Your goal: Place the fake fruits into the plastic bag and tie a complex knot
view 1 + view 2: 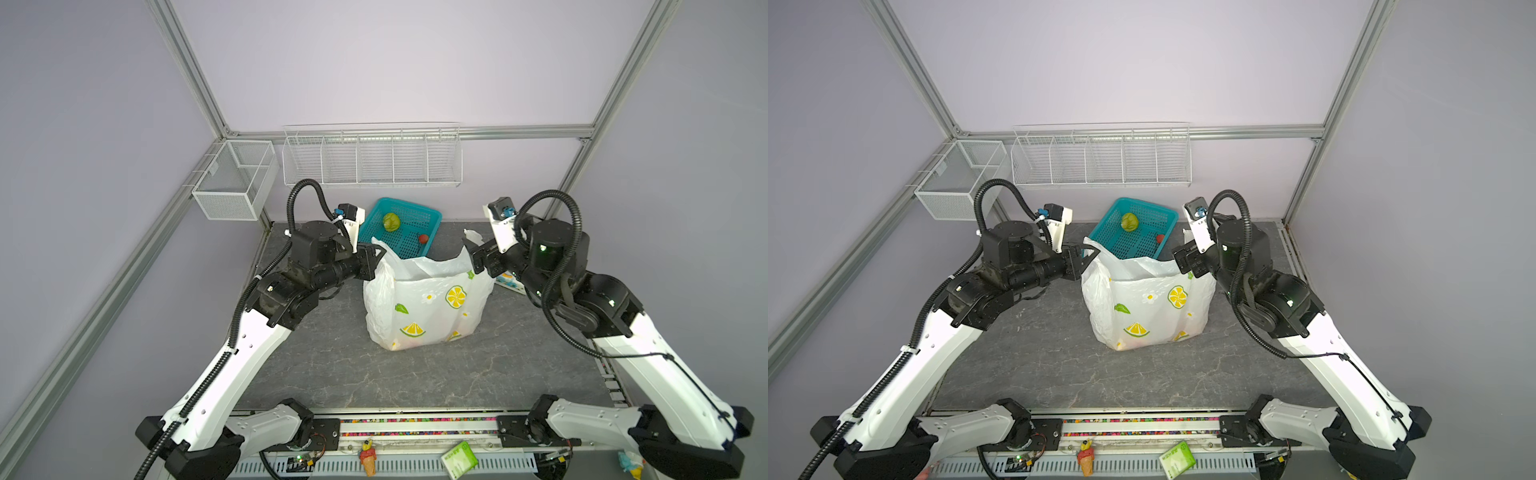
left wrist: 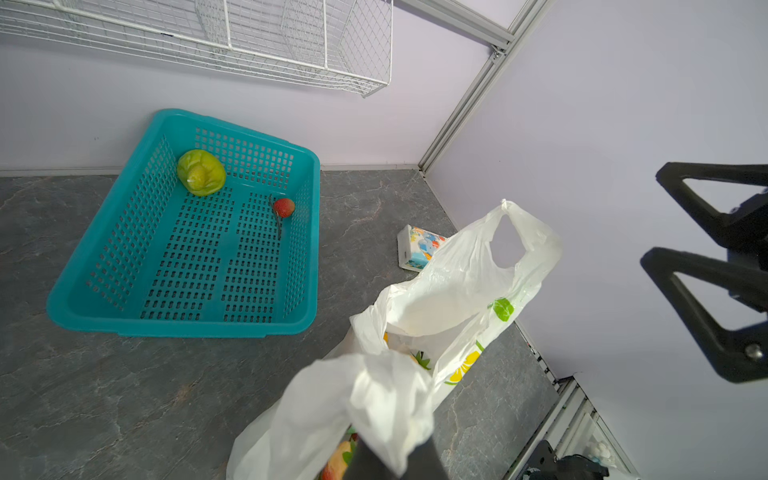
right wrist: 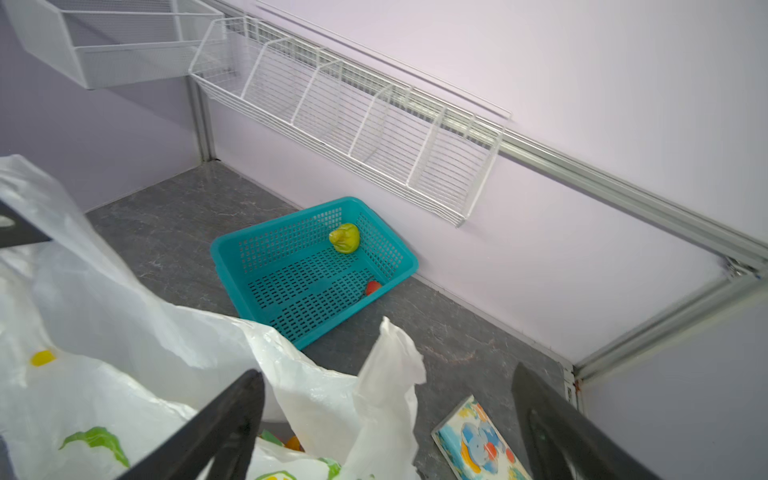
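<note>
The plastic bag (image 1: 424, 307) stands open mid-table, white with lemon prints. My left gripper (image 1: 377, 258) is shut on its left handle, bunched over the jaws in the left wrist view (image 2: 390, 415). My right gripper (image 1: 476, 257) is open at the bag's right side. The right handle (image 3: 390, 374) stands loose between its spread fingers (image 3: 224, 428). Some fake fruits show inside the bag (image 2: 338, 461). A green round fruit (image 1: 391, 221) and a small red fruit (image 1: 423, 238) lie in the teal basket (image 1: 432, 216) behind the bag.
A cartoon-printed packet (image 3: 478, 444) lies on the table right of the bag, under my right gripper. White wire racks (image 1: 372, 160) and a mesh basket (image 1: 235, 178) hang on the walls. An ice-cream cone figurine (image 1: 368, 457) and a green packet (image 1: 459, 459) sit on the front rail.
</note>
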You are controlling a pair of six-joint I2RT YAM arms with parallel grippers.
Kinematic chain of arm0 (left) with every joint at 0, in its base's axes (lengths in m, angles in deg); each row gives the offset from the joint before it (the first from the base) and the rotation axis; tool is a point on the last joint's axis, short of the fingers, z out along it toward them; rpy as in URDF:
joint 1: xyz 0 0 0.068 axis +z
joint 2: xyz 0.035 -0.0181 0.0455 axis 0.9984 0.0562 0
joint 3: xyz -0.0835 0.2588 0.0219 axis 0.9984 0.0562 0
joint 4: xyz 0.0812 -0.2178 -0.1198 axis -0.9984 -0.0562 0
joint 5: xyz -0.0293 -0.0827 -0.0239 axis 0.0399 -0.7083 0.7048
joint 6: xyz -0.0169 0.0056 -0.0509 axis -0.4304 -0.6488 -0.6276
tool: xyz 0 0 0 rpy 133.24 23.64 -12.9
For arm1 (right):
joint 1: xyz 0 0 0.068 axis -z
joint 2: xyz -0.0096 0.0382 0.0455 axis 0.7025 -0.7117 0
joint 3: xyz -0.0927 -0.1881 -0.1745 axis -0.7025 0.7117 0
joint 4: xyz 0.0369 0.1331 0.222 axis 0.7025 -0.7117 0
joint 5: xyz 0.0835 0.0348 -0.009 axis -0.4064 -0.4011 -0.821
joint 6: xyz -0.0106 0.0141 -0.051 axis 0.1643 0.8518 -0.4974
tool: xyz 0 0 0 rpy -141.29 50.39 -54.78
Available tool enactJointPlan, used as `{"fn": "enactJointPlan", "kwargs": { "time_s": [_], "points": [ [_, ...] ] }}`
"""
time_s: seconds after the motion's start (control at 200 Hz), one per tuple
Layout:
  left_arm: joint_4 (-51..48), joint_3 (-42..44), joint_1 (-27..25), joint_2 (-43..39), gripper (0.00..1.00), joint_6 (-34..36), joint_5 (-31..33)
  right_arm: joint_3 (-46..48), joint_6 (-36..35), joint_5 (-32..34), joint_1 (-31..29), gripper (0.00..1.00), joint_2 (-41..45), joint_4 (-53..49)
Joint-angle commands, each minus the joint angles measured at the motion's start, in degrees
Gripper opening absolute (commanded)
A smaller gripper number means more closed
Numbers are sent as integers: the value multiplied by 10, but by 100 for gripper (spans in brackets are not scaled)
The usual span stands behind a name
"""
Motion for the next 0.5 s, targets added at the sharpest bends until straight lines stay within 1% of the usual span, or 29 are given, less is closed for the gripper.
{"fn": "enactJointPlan", "kwargs": {
  "time_s": [0.0, 0.085, 0.16, 0.29, 0.4, 0.495],
  "points": [
    [0, 4, 4, -6, 0, -10, 1, -14, -40, -87, -43, 94, -39, 39],
    [-2, 1, 3, -8, 0, -11, 4, 2, -37, -174, -65, 92, -62, 58],
    [-4, -3, 4, -9, 0, -12, 5, 43, -32, -241, -71, 90, -68, 108],
    [-1, -5, 4, -11, 0, -20, 0, 118, -27, -288, -69, 89, -76, 204],
    [3, -2, 3, -13, 0, -22, -8, 141, -18, -320, -59, 88, -96, 256],
    [0, -2, 3, -15, 0, -21, -9, 158, 14, -374, -31, 89, -106, 312]
  ]
}}
